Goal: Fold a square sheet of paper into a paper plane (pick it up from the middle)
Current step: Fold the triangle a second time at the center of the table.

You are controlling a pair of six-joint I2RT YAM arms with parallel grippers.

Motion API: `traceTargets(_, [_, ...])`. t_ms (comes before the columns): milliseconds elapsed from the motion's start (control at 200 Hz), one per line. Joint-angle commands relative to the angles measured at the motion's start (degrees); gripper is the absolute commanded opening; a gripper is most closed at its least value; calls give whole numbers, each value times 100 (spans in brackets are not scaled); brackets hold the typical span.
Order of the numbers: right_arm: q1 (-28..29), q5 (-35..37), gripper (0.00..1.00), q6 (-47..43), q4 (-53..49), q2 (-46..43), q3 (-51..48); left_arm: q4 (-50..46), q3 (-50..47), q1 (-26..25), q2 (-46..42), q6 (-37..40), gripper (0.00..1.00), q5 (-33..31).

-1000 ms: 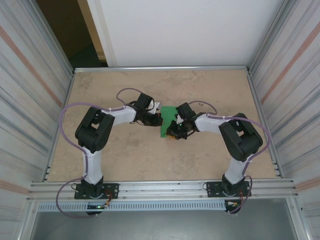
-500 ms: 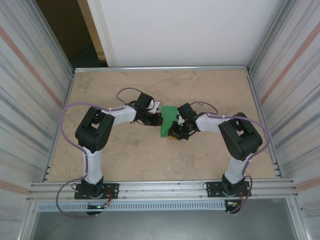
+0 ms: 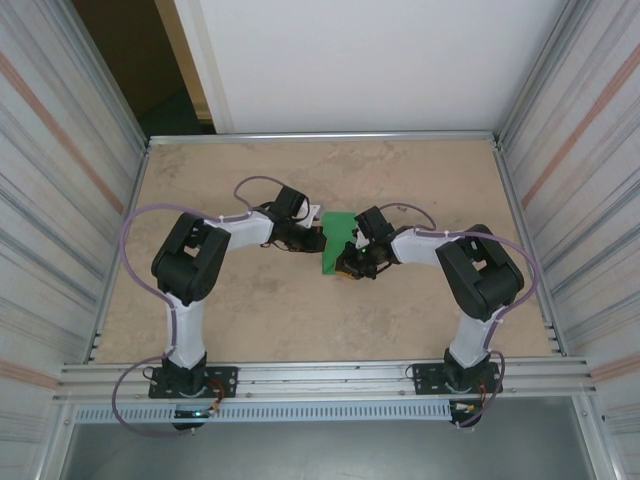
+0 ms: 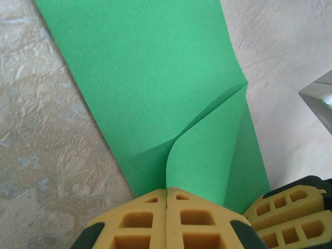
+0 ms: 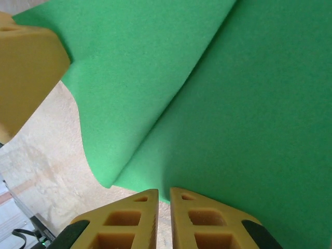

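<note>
Green square sheet of paper (image 3: pixel 336 243), left fingers (image 4: pixel 136 228) clamped on its flap, right fingers (image 5: pixel 124 224) slightly open at its edge

The desk (image 3: pixel 250 310) is a pale beige, mottled board edged with metal rails (image 3: pixel 320 136). Near its middle lies the square sheet of paper (image 3: pixel 335 245), bright green, mostly flat on the surface, with one flap folded over and curling upward.

My left gripper (image 3: pixel 318 240) and right gripper (image 3: pixel 346 267) hide the side edges of the square sheet of paper (image 3: pixel 337 236), its folds too small to read from above. Both wrist views crop it. My right fingers (image 5: pixel 129 220) do not pinch it.
</note>
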Motion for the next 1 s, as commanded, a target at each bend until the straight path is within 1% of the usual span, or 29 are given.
traceTargets(0, [-76, 262, 13, -40, -279, 174, 24, -83, 141, -19, 88, 136, 2, 111])
traceTargets(386, [-151, 271, 13, -94, -438, 159, -117, -140, 444, -26, 310, 206, 2, 155])
traceTargets(682, [-142, 246, 13, -108, -447, 126, -105, -162, 468, -42, 372, 228, 2, 173])
traceTargets(992, [-150, 231, 13, -111, -462, 36, -71, -414, 548, -62, 510, 262, 3, 91])
